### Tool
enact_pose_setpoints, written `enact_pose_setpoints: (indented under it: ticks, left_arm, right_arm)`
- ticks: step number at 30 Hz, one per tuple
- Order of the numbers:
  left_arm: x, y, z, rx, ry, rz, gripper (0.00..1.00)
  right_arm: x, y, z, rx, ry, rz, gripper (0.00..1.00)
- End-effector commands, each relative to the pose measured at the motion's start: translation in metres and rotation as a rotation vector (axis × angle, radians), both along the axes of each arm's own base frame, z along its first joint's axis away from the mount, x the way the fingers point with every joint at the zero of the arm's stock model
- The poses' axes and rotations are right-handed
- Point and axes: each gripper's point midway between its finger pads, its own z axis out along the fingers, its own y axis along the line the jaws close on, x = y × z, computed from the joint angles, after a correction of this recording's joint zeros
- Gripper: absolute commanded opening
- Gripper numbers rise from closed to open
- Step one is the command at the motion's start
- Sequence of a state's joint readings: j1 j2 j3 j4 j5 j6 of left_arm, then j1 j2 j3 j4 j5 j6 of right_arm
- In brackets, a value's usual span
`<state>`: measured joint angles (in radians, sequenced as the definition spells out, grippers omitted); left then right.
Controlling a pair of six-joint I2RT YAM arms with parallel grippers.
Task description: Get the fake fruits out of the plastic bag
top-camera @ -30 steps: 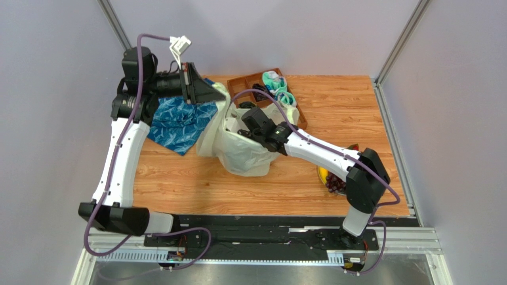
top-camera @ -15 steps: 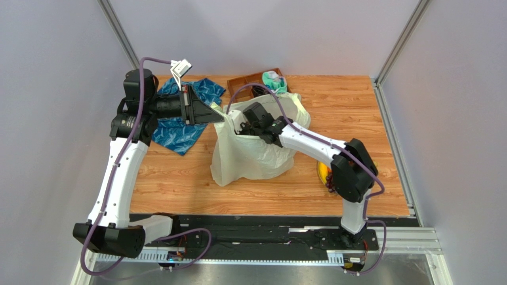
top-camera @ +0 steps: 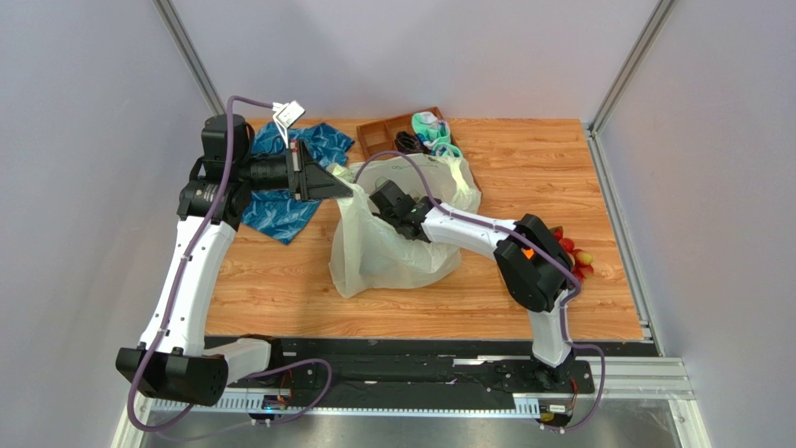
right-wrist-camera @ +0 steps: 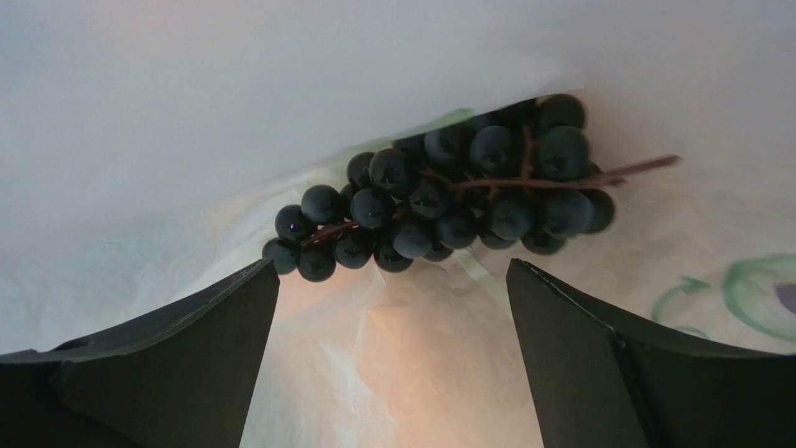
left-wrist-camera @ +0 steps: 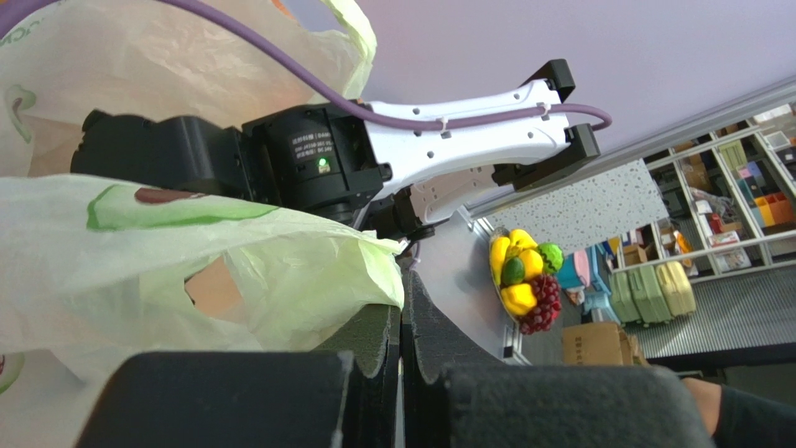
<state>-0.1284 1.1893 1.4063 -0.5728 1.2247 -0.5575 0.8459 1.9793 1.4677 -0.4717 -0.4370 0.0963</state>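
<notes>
The plastic bag stands in the middle of the surface, mouth up. The left fingers are pressed together on a fold of its rim and hold that side raised. The right fingers are down inside the bag, spread wide with nothing between them. Just beyond their tips a dark grape bunch lies on the bag's inner film, partly under a fold.

Much of the job looks done. A pile of fake fruits already sits near the right edge of the surface, with yellow and green pieces and a red grape bunch visible. At least the dark bunch is left to lift out. Whether anything else lies deeper in the bag cannot be told.
</notes>
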Motion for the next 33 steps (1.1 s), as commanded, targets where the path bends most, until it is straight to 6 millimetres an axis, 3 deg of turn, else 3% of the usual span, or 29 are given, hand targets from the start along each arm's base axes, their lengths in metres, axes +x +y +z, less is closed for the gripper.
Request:
enact_pose_setpoints:
  ticks: [1,9,12,13,15,16,19,20,23,24,30,33]
  left_arm:
    - [-0.004,0.005,0.000,0.006,-0.038,0.013,0.00]
    - [-0.005,0.013,-0.008,0.011,-0.022,0.044,0.00]
    - [-0.004,0.016,-0.012,0.012,-0.013,0.059,0.00]
    - [-0.003,0.018,-0.013,0.013,-0.016,0.068,0.00]
    - [-0.003,0.021,-0.017,0.019,-0.008,0.081,0.00]
    - [-0.001,0.024,-0.019,0.020,-0.003,0.095,0.00]
    - [0.001,0.029,-0.027,0.026,0.003,0.117,0.00]
    - [0.003,0.030,-0.035,0.038,0.012,0.140,0.00]
    - [0.011,0.035,-0.046,0.072,-0.005,0.192,0.00]
    - [0.014,0.036,-0.049,0.084,-0.011,0.207,0.00]
    - [0.025,0.046,-0.089,0.161,0.013,0.315,0.00]
    - [0.025,0.049,-0.103,0.178,0.036,0.341,0.00]
  right_arm:
    - [0.008,0.016,-0.015,-0.020,-0.028,-0.054,0.98]
    - [0.024,0.037,-0.031,-0.022,-0.106,0.000,0.90]
    - [0.024,0.046,-0.034,-0.004,-0.125,0.067,0.64]
    - [0.026,0.048,-0.031,0.002,-0.134,0.077,0.43]
    - [0.027,0.049,-0.024,0.008,-0.158,0.120,0.27]
    - [0.031,0.055,-0.009,0.031,-0.187,0.134,0.20]
    - [0.031,0.055,0.031,0.073,-0.251,0.186,0.18]
    - [0.026,0.048,0.068,0.118,-0.274,0.208,0.18]
    - [0.012,0.034,0.102,0.154,-0.276,0.256,0.19]
    - [0.006,0.027,0.127,0.184,-0.311,0.263,0.19]
    - [-0.012,-0.013,0.183,0.191,-0.393,0.304,0.16]
    - [-0.004,-0.031,0.204,0.194,-0.436,0.265,0.15]
